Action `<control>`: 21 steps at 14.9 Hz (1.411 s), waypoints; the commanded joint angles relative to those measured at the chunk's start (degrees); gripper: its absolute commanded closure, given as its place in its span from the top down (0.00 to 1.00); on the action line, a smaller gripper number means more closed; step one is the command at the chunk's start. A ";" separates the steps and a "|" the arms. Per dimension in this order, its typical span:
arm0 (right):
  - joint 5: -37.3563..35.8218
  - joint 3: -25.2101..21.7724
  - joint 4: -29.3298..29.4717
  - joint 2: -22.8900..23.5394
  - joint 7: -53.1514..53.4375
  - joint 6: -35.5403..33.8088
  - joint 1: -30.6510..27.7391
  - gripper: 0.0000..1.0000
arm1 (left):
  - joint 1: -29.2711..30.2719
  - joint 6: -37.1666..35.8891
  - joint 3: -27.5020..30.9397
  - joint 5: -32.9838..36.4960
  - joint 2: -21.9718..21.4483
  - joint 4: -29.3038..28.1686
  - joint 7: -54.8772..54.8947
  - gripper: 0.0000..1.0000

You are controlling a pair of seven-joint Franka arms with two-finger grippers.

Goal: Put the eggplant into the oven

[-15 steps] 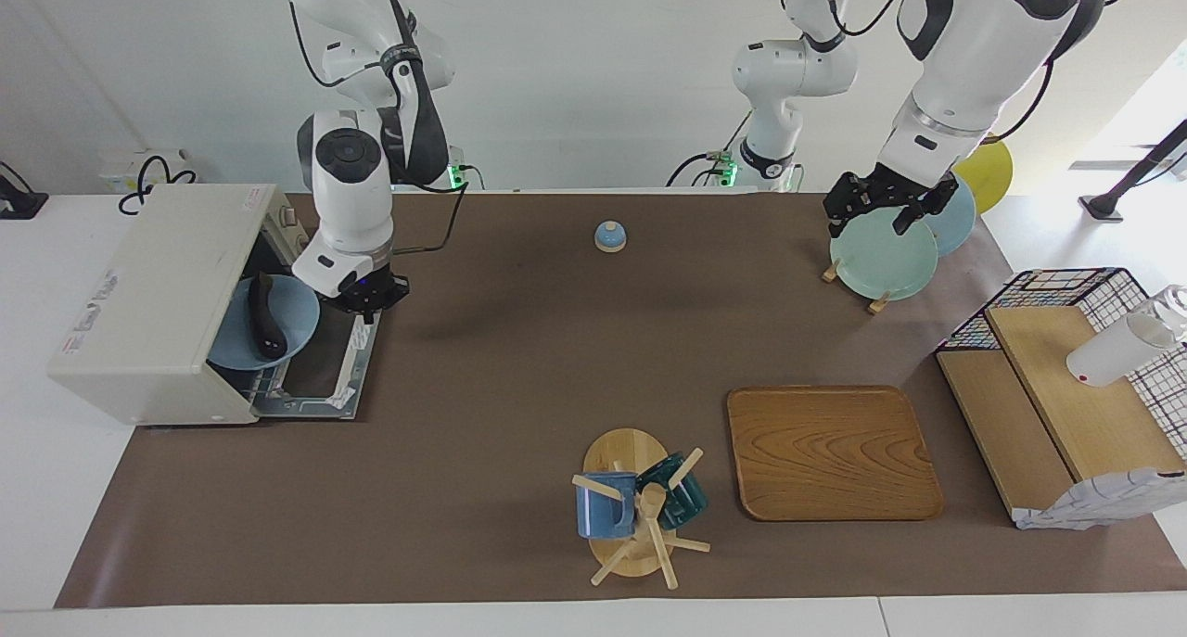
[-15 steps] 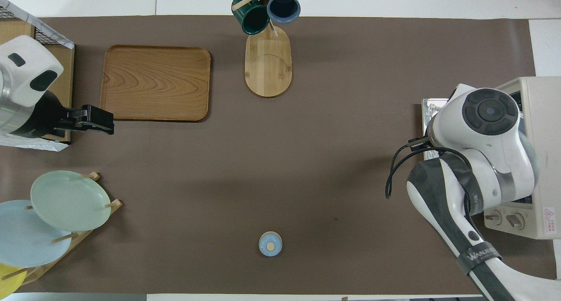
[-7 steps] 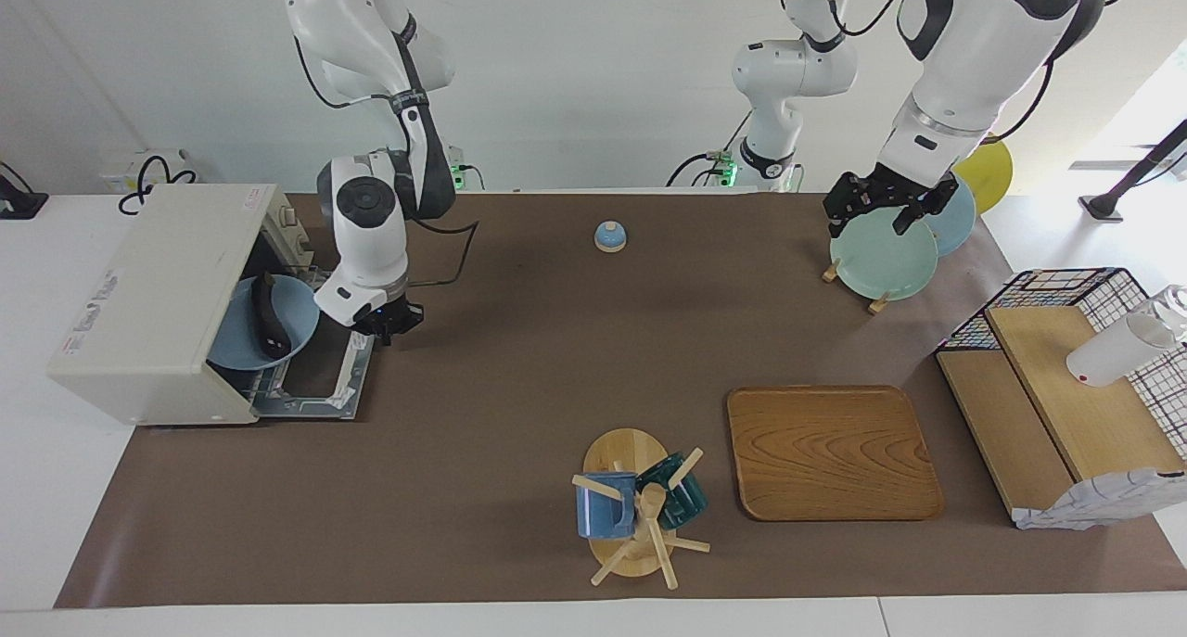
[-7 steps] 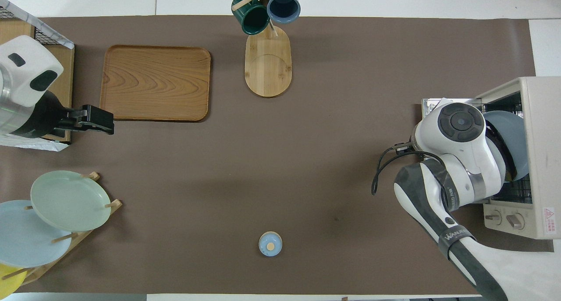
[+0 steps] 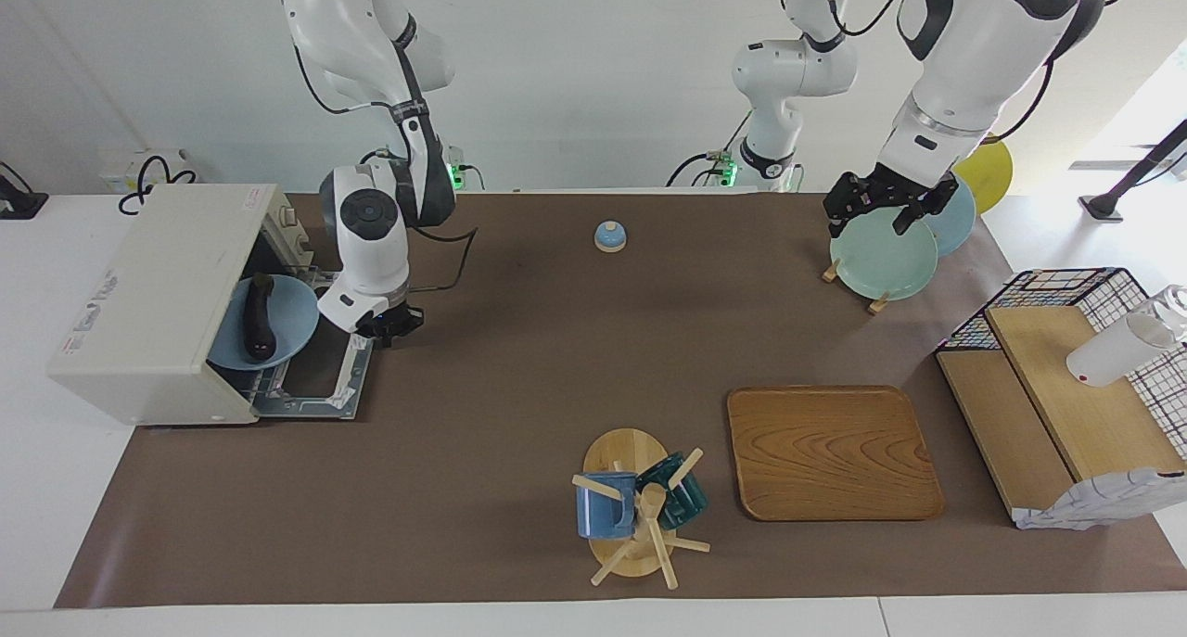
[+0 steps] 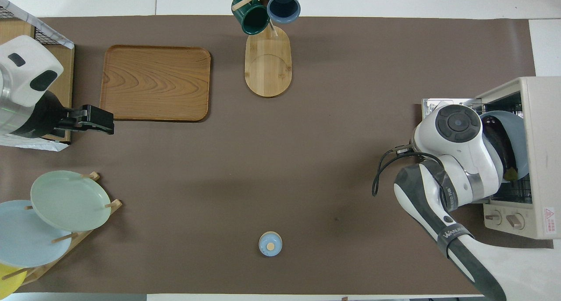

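Note:
The cream-white oven [image 5: 158, 294] [image 6: 541, 152] stands at the right arm's end of the table, its door [image 5: 315, 377] dropped open. In its mouth a blue plate [image 5: 295, 311] [image 6: 516, 132] leans, with the dark eggplant [image 5: 260, 317] [image 6: 499, 145] lying on it. My right gripper [image 5: 388, 324] is shut and holds nothing. It hangs just above the table beside the open door's edge, apart from the plate; the wrist hides it in the overhead view. My left gripper [image 5: 876, 212] [image 6: 109, 125] waits open and raised at the left arm's end.
A plate rack [image 5: 881, 257] [image 6: 65, 204] with several plates stands near the left arm's base. A small blue bell [image 5: 609, 236] [image 6: 270, 244], a wooden tray [image 5: 832, 452], a mug tree [image 5: 635, 512] and a wire basket [image 5: 1066, 289] with a white bottle are also on the table.
My right gripper came down toward the table beside the open door's edge. The eggplant shifted slightly on the plate. The left arm has not moved.

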 commanded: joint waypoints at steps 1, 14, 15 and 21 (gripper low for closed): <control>-1.74 0.18 -0.98 -0.39 -0.87 1.41 -1.45 0.00 | 0.51 -0.11 -0.13 -0.09 -0.42 -0.38 0.28 1.00; -3.41 0.09 14.05 -5.74 -19.85 -18.46 -8.13 0.00 | 0.51 -0.03 -0.13 -0.09 -0.42 -0.38 0.28 1.00; -3.41 0.09 14.05 -6.27 -21.08 -19.15 -8.83 0.00 | 0.51 -0.03 -0.13 -0.09 -0.42 -0.38 0.28 1.00; 1.41 -0.17 16.76 -8.74 -26.01 -24.94 -11.21 0.00 | 0.51 -0.03 -0.13 -0.09 -0.42 -0.38 0.28 1.00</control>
